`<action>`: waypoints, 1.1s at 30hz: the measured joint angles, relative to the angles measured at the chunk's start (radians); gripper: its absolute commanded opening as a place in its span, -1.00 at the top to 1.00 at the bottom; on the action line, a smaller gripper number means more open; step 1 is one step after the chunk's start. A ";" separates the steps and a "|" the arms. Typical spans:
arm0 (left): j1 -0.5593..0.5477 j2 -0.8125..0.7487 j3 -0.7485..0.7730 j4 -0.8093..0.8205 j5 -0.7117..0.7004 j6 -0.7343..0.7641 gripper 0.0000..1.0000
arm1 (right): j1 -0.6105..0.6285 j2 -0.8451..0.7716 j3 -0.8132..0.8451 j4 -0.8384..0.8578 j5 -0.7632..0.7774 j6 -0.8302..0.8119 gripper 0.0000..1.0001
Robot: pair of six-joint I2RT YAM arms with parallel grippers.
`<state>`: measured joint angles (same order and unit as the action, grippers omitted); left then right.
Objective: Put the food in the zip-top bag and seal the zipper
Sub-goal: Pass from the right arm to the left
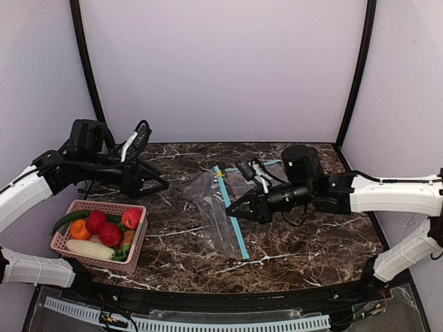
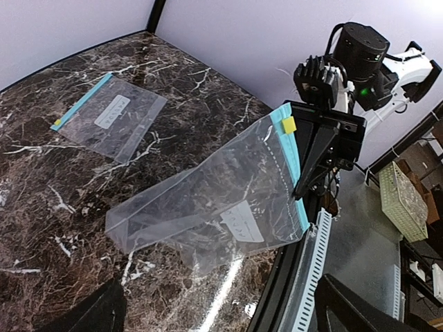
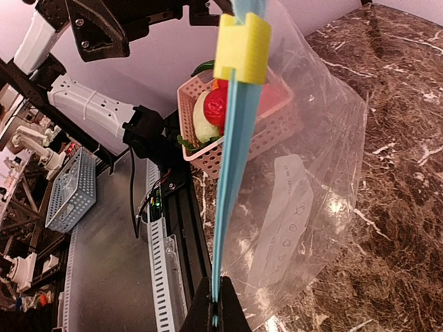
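The clear zip-top bag [image 1: 216, 200] lies tilted at mid-table, its teal zipper [image 1: 234, 225] raised on the right side. My right gripper [image 1: 232, 209] is shut on the zipper strip; in the right wrist view the fingers [image 3: 217, 315] pinch the strip [image 3: 232, 173] near its middle, with a yellow slider [image 3: 242, 48] at the far end. The food [image 1: 104, 232] sits in a pink basket [image 1: 104, 205] at the front left: red round pieces, a pale white piece, green ones. My left gripper [image 1: 156, 185] is open and empty, between basket and bag, facing the bag [image 2: 208, 200].
A second clear bag [image 2: 111, 117] with a teal strip lies flat at the back of the table, partly behind the right arm in the top view [image 1: 256, 169]. The table's front edge has a black rail [image 1: 228, 294]. Purple walls close in three sides.
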<state>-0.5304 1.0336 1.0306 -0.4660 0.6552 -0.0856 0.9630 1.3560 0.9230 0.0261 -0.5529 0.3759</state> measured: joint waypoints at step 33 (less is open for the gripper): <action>-0.166 0.142 0.001 0.209 0.227 -0.085 0.42 | 0.071 0.093 0.085 -0.016 -0.176 -0.015 1.00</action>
<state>-0.6960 1.1751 1.0317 -0.2573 0.8822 -0.1707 1.0344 1.4494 1.0084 0.0105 -0.7292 0.3607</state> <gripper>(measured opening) 0.357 0.007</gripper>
